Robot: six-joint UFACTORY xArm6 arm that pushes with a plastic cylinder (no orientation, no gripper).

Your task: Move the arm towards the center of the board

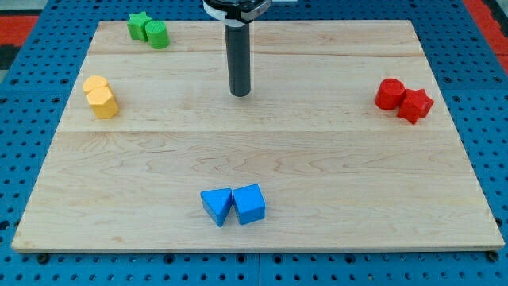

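Observation:
My tip [240, 93] rests on the wooden board [317, 159] in its upper middle part, away from every block. Two green blocks, a star [140, 25] and a cylinder [158, 35], touch at the view's top left. Two yellow blocks [101, 97] touch at the left. A red cylinder [389, 94] and a red star [415, 105] touch at the right. A blue triangle [217, 206] and a blue cube [250, 203] touch at the bottom middle, far below the tip.
The board lies on a blue pegboard table [24, 159]. A red surface [486, 16] shows at the view's top right corner and top left corner.

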